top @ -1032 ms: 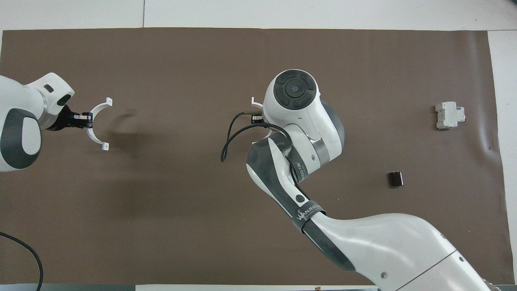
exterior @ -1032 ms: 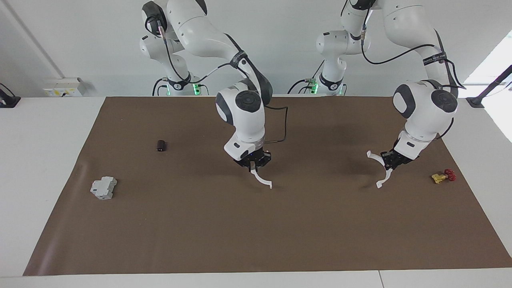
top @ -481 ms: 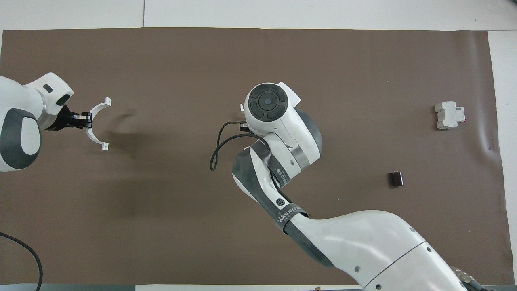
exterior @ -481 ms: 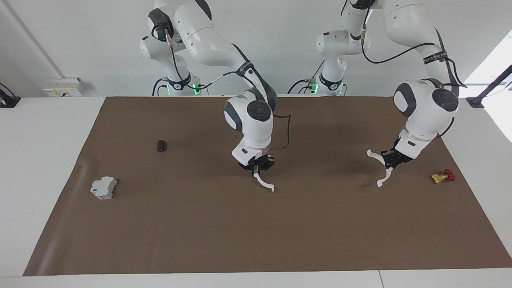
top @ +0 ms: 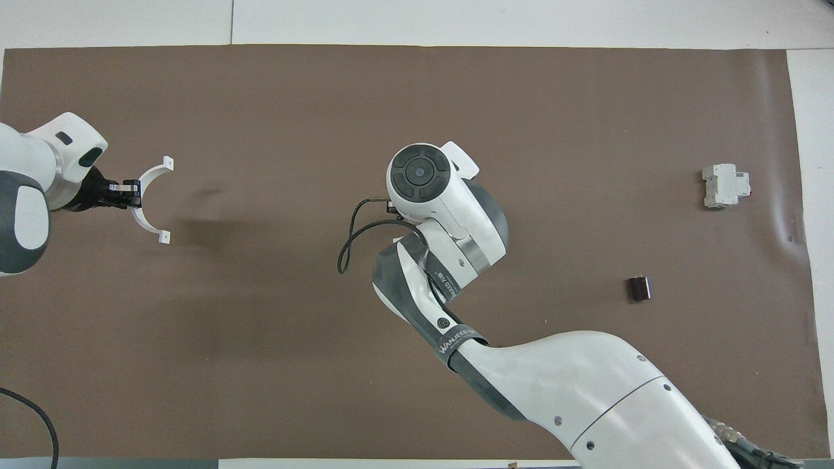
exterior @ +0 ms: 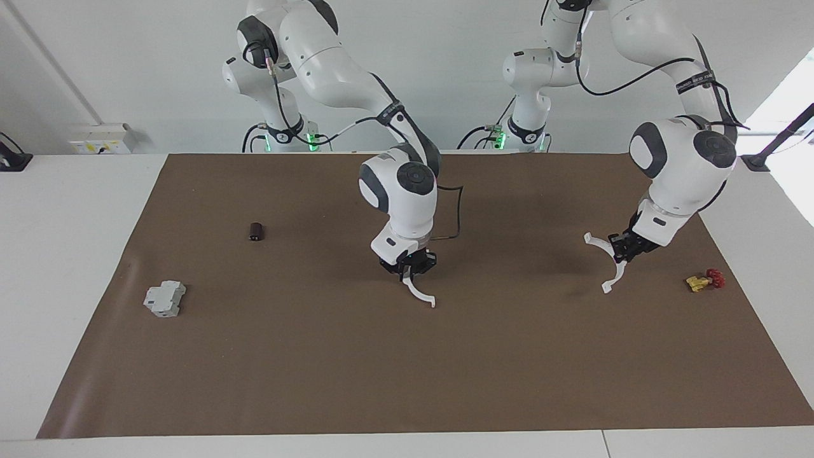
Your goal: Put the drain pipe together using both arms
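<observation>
The drain pipe shows as two thin white half-ring arcs, one in each gripper. My right gripper (exterior: 407, 271) is shut on one arc (exterior: 416, 294) and holds it low over the middle of the brown mat, the arc hanging down from the fingers. In the overhead view my right wrist hides this gripper and arc. My left gripper (exterior: 620, 249) (top: 130, 189) is shut on the other arc (exterior: 615, 278) (top: 138, 213), in the air over the mat toward the left arm's end. The two arcs are well apart.
A yellow-and-red valve (exterior: 704, 280) lies on the mat beside the left gripper. A grey blocky part (exterior: 165, 299) (top: 724, 185) and a small dark cylinder (exterior: 255, 231) (top: 639, 288) lie toward the right arm's end. The brown mat (exterior: 407, 381) covers the table.
My right gripper has moved with its arc a little toward the left arm's end and slightly lower. My left gripper has risen a little with its arc.
</observation>
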Controlling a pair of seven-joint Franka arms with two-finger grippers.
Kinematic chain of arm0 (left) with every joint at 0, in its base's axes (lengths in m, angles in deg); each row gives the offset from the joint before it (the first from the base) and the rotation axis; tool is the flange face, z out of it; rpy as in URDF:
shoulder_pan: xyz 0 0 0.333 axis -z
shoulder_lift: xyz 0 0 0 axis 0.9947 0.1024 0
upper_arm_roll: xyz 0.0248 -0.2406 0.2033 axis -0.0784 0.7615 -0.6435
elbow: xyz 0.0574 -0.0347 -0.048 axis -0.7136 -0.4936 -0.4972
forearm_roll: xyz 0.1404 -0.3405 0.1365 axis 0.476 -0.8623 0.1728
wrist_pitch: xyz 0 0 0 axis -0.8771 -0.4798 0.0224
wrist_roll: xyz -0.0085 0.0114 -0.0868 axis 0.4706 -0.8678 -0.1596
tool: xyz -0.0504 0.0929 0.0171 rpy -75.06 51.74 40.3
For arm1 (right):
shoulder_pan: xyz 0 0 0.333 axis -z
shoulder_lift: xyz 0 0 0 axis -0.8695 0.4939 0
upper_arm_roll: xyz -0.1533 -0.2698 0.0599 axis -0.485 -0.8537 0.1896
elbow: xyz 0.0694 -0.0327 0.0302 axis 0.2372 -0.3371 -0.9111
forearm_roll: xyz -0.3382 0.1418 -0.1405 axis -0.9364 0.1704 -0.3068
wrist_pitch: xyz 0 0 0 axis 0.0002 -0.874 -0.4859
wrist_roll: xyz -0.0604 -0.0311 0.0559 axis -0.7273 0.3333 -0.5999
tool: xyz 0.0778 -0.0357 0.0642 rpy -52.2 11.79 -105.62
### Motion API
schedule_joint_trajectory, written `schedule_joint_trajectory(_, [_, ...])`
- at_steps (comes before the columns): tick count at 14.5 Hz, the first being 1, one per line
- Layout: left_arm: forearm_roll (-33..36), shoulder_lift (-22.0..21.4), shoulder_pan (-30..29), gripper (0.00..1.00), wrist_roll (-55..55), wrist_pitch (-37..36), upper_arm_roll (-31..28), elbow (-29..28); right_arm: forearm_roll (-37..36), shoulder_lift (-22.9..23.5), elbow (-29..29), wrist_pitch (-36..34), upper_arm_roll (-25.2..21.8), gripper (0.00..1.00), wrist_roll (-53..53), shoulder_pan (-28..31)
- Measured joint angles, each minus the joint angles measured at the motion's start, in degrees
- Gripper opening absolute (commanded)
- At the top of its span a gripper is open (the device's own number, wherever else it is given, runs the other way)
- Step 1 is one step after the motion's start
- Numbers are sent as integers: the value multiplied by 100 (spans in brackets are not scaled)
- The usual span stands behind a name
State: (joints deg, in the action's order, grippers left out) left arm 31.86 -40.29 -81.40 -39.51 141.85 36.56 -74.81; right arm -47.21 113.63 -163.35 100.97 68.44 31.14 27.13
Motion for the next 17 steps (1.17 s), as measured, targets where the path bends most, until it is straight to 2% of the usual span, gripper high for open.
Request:
schedule_joint_trajectory(3, [32,0,282,0,197,-3,13,7,-1,19,-40,168,2,25,64,-18])
schedule_joint_trajectory(4, [47,1,414,0,311,-3,19,13,-1,36,-86,259,3,55,64,-27])
schedule_joint_trajectory(5, [55,2,537,0,390,-3,23,39,-1,59,-110,312,3,90,64,-33])
schedule_joint_trajectory(6, [56,8,652,0,444,-21,24,99,0,74,-117,340,3,100,64,-33])
schedule_joint_trajectory(9, [59,115,939,0,775,-208,28,378,14,62,0,333,-4,100,63,1])
schedule_joint_trajectory(12, [60,335,1178,0,1155,-227,30,606,12,-62,521,-356,-31,100,336,263])
schedule_joint_trajectory(14, [60,472,1455,0,1666,-227,38,662,14,-410,780,-902,-41,100,809,720])
schedule_joint_trajectory(17, [264,704,2030,0,2704,-189,45,724,27,-1292,890,-2164,-46,100,1568,1522])
